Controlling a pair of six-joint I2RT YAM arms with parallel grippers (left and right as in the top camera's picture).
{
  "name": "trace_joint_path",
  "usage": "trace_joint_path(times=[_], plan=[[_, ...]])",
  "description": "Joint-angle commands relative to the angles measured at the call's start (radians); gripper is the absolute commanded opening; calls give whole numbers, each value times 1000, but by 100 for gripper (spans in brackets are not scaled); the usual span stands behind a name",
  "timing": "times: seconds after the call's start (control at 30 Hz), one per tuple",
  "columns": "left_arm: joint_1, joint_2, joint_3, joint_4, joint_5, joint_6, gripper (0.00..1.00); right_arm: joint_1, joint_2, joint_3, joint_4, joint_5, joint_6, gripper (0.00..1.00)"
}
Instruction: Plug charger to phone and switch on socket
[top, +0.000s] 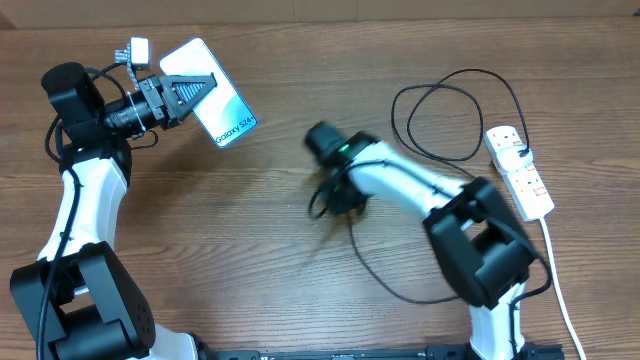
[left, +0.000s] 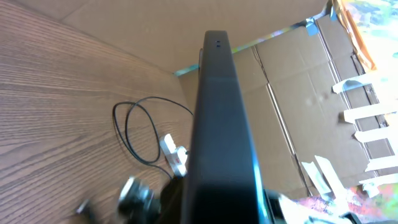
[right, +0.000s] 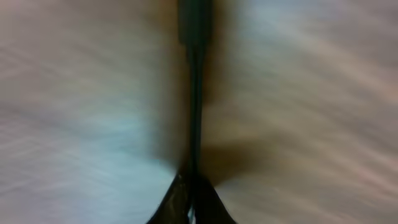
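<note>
phone (top: 228, 112): slim glossy rectangle | charger (right: 196, 112): thin looped black cable | table (top: 250, 260): woodgrain

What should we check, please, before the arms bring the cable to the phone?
1. Left gripper shut on phone: ok.
2. Right gripper shut on cable: ok, though the wrist view is blurred.
3. Grip close to the cable's free end: cannot tell.
4. Phone's port turned toward the cable: cannot tell.
5. Cable joined to phone: not ok, they are apart.
6. Power strip switched on: cannot tell.
</note>
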Motion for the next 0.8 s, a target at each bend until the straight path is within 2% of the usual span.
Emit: trace_joint_path(times=[0.0,0.07,0.17,0.23,0.3,0.47,0.6,0.77], plan=[[-7,-1,6,4,8,13,4,-126,24,-14,5,35,-1,14],[-7,-1,6,4,8,13,4,-161,24,-14,6,4,-20,22],[-7,-1,6,4,9,12,4,-177,24,-14,12,-67,-26,43],[-7,-1,6,5,8,13,4,-177,24,-14,22,-73,-26,53],[-7,-1,6,4,8,13,4,-172,24,-14,43,-73,-19,58],[-7,-1,6,4,5,12,4,-156,24,-14,102,-61,115,57],[-7,-1,6,4,5,12,4,-153,28,-15,104,28,235,53],[-7,-1,6,4,5,12,4,-156,62,-15,114,33,241,51]])
